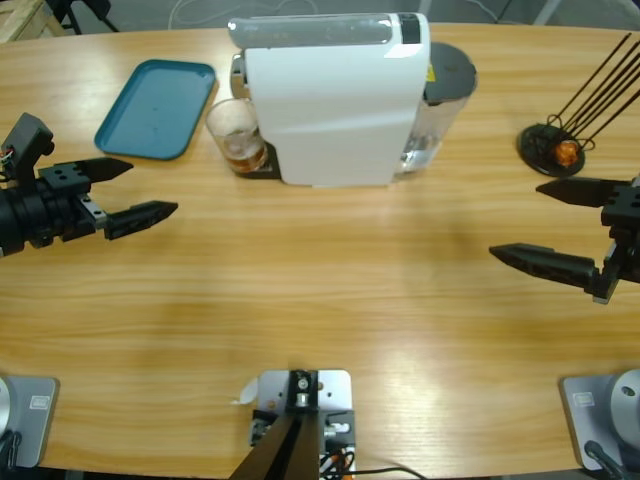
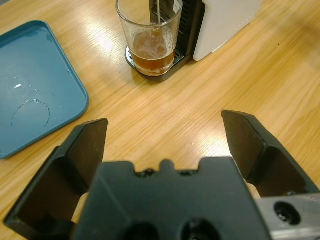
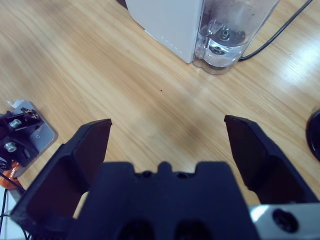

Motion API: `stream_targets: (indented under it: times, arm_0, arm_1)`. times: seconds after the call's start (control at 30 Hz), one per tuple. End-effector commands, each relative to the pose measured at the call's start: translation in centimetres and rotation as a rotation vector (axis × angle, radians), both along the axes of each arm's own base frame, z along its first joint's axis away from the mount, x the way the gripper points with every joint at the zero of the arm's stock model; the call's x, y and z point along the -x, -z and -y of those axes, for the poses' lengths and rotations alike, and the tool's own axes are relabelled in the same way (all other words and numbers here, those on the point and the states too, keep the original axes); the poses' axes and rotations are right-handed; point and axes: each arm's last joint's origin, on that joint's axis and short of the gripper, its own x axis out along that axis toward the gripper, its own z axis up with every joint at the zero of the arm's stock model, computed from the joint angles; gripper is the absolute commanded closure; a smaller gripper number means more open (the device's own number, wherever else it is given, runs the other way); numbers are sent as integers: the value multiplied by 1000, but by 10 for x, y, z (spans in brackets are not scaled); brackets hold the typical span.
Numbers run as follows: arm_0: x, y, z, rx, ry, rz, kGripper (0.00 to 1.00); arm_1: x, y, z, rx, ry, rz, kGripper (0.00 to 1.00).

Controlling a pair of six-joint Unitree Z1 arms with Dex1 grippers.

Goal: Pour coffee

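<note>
- The left gripper (image 1: 140, 187) hangs low over the left side of the table with its jaws spread wide and nothing between them; in its wrist view it points toward the glass (image 2: 149, 37), which is ahead of it and well apart.
- The right gripper (image 1: 535, 222) hovers at the right side, jaws likewise wide apart and empty, aimed at bare wood in front of the machine.
- The coffee (image 2: 152, 56) sits in the bottom third or so of the clear glass, reddish-brown with foam on top. A thin stream appears to fall into it from the spout of the white coffee machine (image 1: 335, 100), so the step in hand is probably waiting out the brew.
- To do this well, the left arm would best hold off until the stream stops, then come in level with the jaws either side of the glass, grip above the liquid line, and lift straight off the small dark drip stand before pulling away from the spout.
- A clear glass is likely slick, so a firm, centred hold matters.
- A teal tray (image 1: 156, 106) lies just left of the glass, a likely place to set it.
- The table (image 1: 330, 300) is pale, glossy wood; a black wire holder (image 1: 556, 146) stands far right.
- Little of the room shows beyond the far table edge.
</note>
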Motion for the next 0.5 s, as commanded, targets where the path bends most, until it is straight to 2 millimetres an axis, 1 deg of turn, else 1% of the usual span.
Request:
stream_targets:
  times: [0.03,0.33,0.37,0.5]
  arm_0:
    - [1,9,0,-15,8,-33,0]
    - [1,9,0,-13,13,-34,0]
    - [2,8,0,-11,13,-31,0]
    - [2,7,-1,-5,18,-26,0]
  arm_1:
    - [2,8,-1,15,-25,-25,4]
    - [2,8,-1,15,-24,-26,4]
    - [0,5,-2,16,-19,-30,2]
    - [-22,-41,-17,81,6,-70,0]
